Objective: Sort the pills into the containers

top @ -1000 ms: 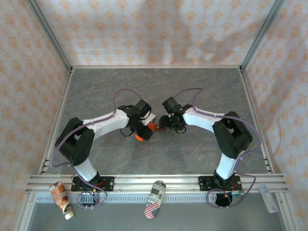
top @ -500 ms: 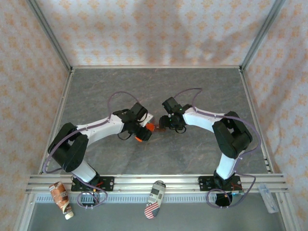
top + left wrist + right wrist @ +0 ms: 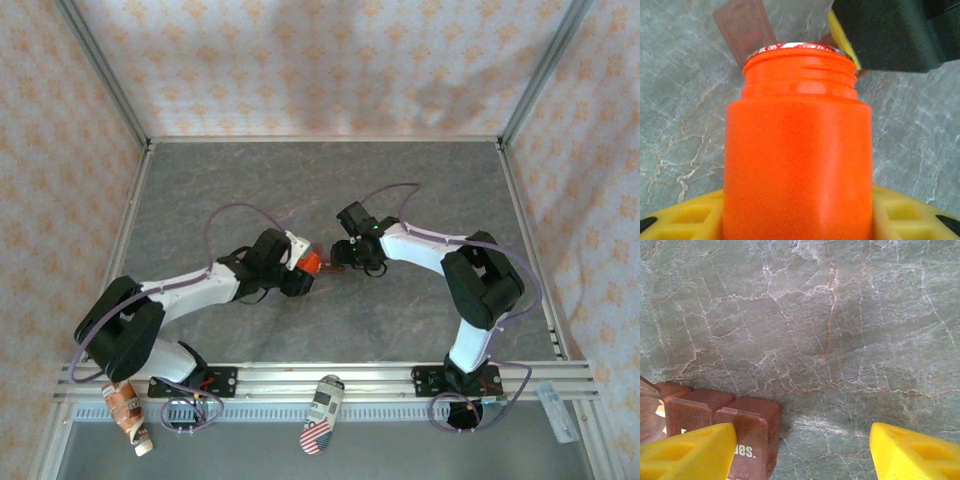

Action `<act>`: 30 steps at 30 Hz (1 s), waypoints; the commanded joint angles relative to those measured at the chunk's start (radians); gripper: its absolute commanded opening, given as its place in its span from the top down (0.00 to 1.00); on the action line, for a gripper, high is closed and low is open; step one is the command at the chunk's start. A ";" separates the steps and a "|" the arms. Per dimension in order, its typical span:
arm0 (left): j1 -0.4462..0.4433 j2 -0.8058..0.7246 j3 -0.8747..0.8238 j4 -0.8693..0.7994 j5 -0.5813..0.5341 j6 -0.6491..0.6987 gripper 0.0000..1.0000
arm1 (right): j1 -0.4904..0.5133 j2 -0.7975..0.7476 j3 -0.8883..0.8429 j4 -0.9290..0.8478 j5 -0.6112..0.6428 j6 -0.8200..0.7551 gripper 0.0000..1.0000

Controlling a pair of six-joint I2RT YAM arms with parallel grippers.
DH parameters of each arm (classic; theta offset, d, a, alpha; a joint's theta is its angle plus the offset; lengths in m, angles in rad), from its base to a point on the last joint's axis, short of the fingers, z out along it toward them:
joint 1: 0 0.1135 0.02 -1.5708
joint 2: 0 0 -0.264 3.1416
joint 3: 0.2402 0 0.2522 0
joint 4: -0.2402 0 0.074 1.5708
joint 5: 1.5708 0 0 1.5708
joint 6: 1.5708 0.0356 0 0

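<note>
My left gripper (image 3: pixel 298 268) is shut on a bright orange pill bottle (image 3: pixel 310 263), which lies sideways with its open mouth (image 3: pixel 800 50) towards the box. In the left wrist view the bottle (image 3: pixel 797 150) sits between the yellow fingers (image 3: pixel 680 220), and its inside is hidden. The dark reddish-brown pill box (image 3: pixel 740 425) lies on the table just past the mouth, one lid (image 3: pixel 745 27) raised. My right gripper (image 3: pixel 802 455) is open at the box's end. Its left finger (image 3: pixel 690 450) overlaps a lid printed "ues."; its right finger (image 3: pixel 915 450) is over bare table.
The grey marbled table (image 3: pixel 400 190) is walled on three sides by patterned panels. On the front rail lie a brown packet (image 3: pixel 125 405), a flag-patterned object (image 3: pixel 322 412) and a small clear item (image 3: pixel 555 405). The two grippers are close together at mid-table.
The left arm has stretched out lower, its elbow swinging down-left, and the bottle has tilted with the gripper, staying in about the same place. The right arm has stayed put.
</note>
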 commanded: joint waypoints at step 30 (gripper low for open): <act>-0.051 -0.242 0.003 1.112 -0.085 0.090 1.00 | -0.323 -0.289 0.132 -0.338 0.132 -0.040 0.17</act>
